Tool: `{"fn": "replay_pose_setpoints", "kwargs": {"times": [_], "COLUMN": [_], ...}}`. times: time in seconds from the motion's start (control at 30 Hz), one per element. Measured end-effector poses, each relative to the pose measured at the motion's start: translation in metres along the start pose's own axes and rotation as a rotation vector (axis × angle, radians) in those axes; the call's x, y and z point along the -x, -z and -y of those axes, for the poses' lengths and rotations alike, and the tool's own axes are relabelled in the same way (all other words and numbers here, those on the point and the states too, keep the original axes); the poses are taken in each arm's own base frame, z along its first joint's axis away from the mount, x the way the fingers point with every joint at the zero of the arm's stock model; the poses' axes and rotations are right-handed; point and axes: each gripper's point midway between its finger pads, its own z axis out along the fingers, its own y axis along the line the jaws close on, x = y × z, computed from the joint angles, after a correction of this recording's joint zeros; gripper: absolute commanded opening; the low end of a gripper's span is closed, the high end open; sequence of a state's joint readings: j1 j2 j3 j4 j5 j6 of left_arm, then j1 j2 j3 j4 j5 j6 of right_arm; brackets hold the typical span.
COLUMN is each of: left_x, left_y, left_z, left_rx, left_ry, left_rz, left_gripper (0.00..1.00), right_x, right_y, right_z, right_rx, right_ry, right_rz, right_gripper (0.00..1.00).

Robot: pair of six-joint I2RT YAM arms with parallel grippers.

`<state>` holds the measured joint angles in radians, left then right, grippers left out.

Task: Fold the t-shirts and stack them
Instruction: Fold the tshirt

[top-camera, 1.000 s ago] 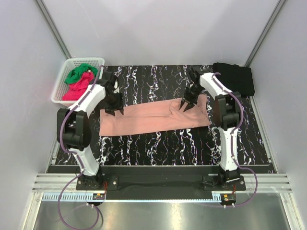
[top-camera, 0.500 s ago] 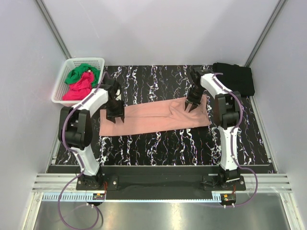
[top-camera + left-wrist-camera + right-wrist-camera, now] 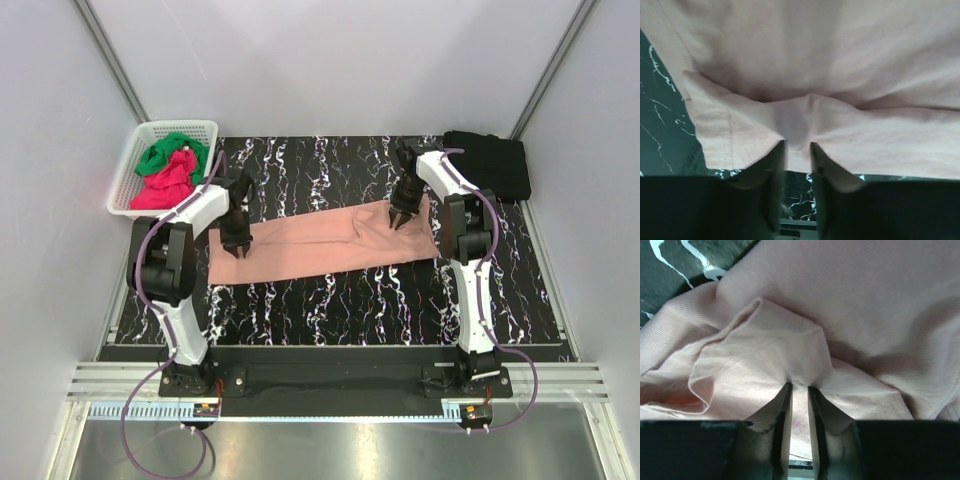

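Note:
A salmon-pink t-shirt (image 3: 320,245) lies folded into a long band across the black marbled table (image 3: 330,310). My left gripper (image 3: 238,248) is down on the band's left end. In the left wrist view the shirt (image 3: 840,75) puckers into a ridge between the closed-in jaws of that gripper (image 3: 796,149). My right gripper (image 3: 398,222) presses on the band near the right end. There the shirt's (image 3: 865,300) folded layers bunch between the narrow jaws of the right gripper (image 3: 799,387). No chest print shows.
A white basket (image 3: 140,140) at the far left corner holds a green tee (image 3: 165,155) and a magenta-red tee (image 3: 165,185). A folded black tee (image 3: 490,165) lies at the far right corner. Grey walls enclose the table.
Both grippers have come down onto the pink shirt, and their jaws have narrowed onto the cloth. The left one has slid slightly toward the near side.

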<state>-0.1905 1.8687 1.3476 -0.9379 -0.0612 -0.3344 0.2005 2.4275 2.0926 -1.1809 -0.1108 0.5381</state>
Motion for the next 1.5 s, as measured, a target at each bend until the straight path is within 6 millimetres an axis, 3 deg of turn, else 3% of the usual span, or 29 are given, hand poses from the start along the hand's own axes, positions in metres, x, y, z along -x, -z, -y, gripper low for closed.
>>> {"fn": "replay_pose_setpoints", "kwargs": {"times": [0.03, 0.13, 0.3, 0.97, 1.1, 1.17, 1.3, 1.5], "left_x": [0.000, -0.004, -0.012, -0.035, -0.034, -0.034, -0.027, -0.024], "left_y": [-0.002, -0.009, -0.019, -0.012, -0.011, -0.009, -0.005, -0.003], "left_z": [-0.001, -0.004, -0.006, -0.022, -0.022, -0.022, -0.020, -0.017], "left_rx": [0.007, 0.029, 0.047, 0.096, 0.093, 0.095, 0.085, 0.071], "left_ry": [0.004, 0.016, 0.025, 0.026, 0.022, 0.016, 0.006, 0.003], "left_rz": [-0.003, -0.024, -0.063, -0.075, -0.071, -0.074, -0.058, -0.050], "left_gripper": [0.09, 0.00, 0.00, 0.00, 0.13, 0.30, 0.50, 0.52], "right_x": [0.001, 0.003, 0.004, 0.003, 0.003, 0.004, 0.005, 0.010], "right_y": [0.000, 0.000, 0.000, 0.000, 0.001, 0.001, 0.001, 0.003], "right_z": [0.000, 0.001, 0.003, 0.012, 0.012, 0.013, 0.015, 0.015], "right_rx": [-0.004, -0.017, -0.032, -0.060, -0.057, -0.058, -0.058, -0.043], "right_ry": [0.000, -0.001, -0.004, -0.031, -0.031, -0.029, -0.024, -0.003], "right_rz": [0.003, 0.005, 0.001, 0.001, -0.002, -0.001, 0.000, 0.010], "right_gripper": [0.20, 0.18, 0.18, 0.17, 0.17, 0.18, 0.29, 0.30]}}
